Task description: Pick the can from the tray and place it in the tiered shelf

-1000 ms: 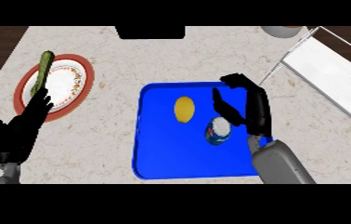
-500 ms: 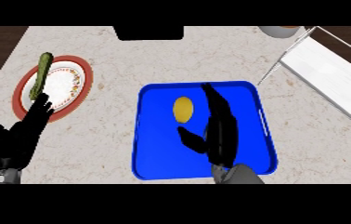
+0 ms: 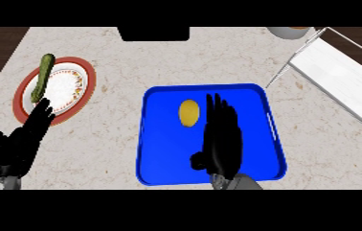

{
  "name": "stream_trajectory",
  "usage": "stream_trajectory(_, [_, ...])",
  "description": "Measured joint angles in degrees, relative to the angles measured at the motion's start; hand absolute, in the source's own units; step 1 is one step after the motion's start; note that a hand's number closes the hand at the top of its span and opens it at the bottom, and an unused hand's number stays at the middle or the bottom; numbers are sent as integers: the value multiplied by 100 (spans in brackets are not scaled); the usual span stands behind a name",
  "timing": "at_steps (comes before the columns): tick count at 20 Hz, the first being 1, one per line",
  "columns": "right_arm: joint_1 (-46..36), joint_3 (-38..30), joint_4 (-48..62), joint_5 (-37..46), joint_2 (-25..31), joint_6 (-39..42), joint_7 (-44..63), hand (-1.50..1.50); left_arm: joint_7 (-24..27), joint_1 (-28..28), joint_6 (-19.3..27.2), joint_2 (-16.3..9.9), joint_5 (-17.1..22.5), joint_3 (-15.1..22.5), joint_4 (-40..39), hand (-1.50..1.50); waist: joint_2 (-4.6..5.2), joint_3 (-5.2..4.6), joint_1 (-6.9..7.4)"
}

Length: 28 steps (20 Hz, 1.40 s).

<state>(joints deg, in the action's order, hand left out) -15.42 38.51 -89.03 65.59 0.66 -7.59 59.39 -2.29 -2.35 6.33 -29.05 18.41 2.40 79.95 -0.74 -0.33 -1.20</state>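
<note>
While our right hand (image 3: 220,139) lies flat over the blue tray (image 3: 159,129), fingers straight and holding nothing, the can stays hidden from us; we cannot tell where it sits.
A yellow lemon (image 3: 188,113) rests just beside those fingers near the tray's far edge; our left hand (image 3: 28,134) stands open at the counter's (image 3: 113,124) left edge, its fingertips over a plate (image 3: 67,84) bearing a cucumber (image 3: 44,72); the white shelf (image 3: 332,74) fills the far right corner.
</note>
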Motion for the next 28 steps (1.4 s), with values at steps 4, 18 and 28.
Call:
stream_trajectory(4, [-157,63,-160,-227,-2,1302,296,-150,1,104,15,25,-61,15,-30,0,28,8,45])
stream_trajectory(18, [-398,-487,-242,-527,118,2947,239,-150,27,58,-93,133,-154,-51,-24,0,61,26,120])
stream_trajectory(28, [-249,-1105,50,-145,210,3295,-241,-150,-125,115,-210,203,-297,-200,61,0,71,31,128])
